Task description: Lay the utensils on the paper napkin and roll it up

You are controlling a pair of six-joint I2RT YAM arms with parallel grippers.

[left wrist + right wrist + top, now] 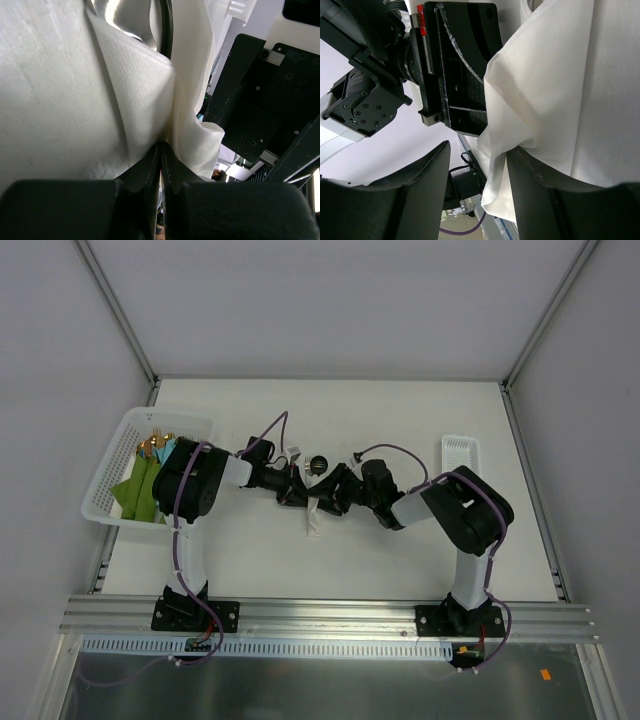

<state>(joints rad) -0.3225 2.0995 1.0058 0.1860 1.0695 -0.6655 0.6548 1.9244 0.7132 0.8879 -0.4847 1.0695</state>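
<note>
Worktop (330,560): white, matte, flat; fills the middle of the overhead view.
Back wall (320,300): plain pale grey panel.
Side walls (50,390): same pale grey, left and right.
Frame posts (115,305): aluminium, at both back corners.
Rail (330,615): slotted aluminium along the near edge.
Light: soft, even, shadows faint.
</note>
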